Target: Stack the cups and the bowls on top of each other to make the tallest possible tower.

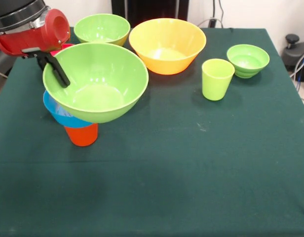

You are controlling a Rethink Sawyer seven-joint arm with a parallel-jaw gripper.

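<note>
Tower (88,106) of an orange cup (82,135) and a blue bowl stands at the left side of the green tabletop (191,173), with a large lime green bowl held above it. The gripper (56,69) reaches over the large bowl's left rim; its dark jaws grip the rim, but I cannot tell how far they are open. Something magenta (63,48) shows just behind the arm. Behind the tower stand a medium green bowl (101,28) and, beside it, the yellow bowl (167,44). To the right, well apart, a lime green cup (217,79) stands near a small green bowl (247,60).
</note>
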